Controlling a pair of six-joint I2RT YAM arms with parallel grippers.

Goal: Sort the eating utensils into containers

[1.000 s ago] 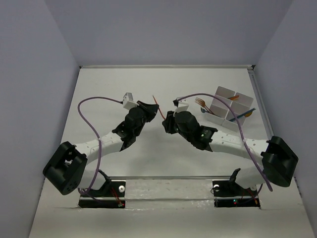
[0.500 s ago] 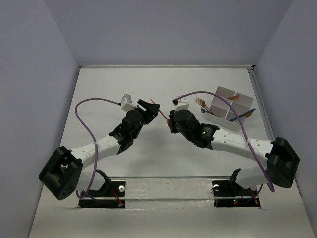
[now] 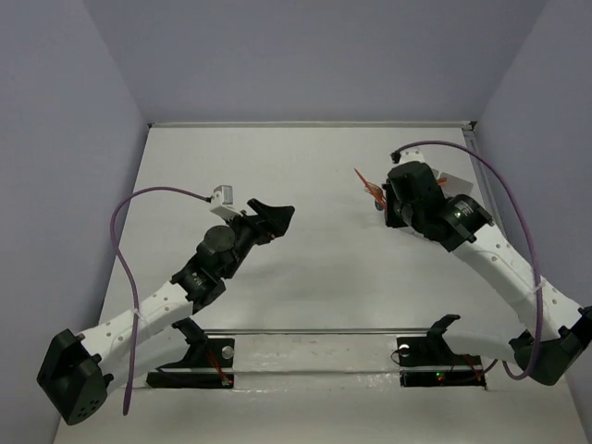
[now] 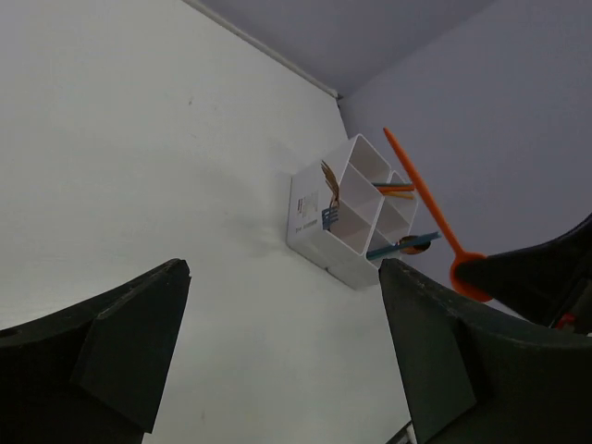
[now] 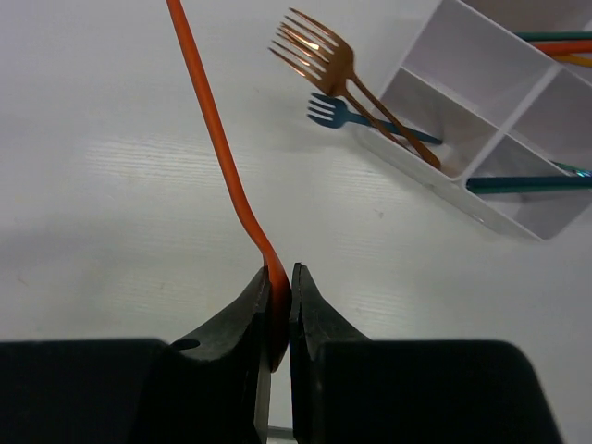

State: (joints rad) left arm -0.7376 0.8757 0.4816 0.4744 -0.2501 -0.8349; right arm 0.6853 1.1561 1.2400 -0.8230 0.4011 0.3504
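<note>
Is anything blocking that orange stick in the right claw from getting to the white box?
Nothing visible does: only bare table lies between the orange utensil and the tray. Two copper forks and a blue fork lean out of one compartment toward it.

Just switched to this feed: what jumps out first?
The long orange utensil, pinched at one end by the right fingers, rising above the table near the white tray. Next, two copper forks and a blue fork leaning out of one tray compartment. The left fingers gape wide and empty, left of centre.

Glossy copper forks (image 5: pixel 319 55), matt white plastic tray (image 5: pixel 474 57)
</note>
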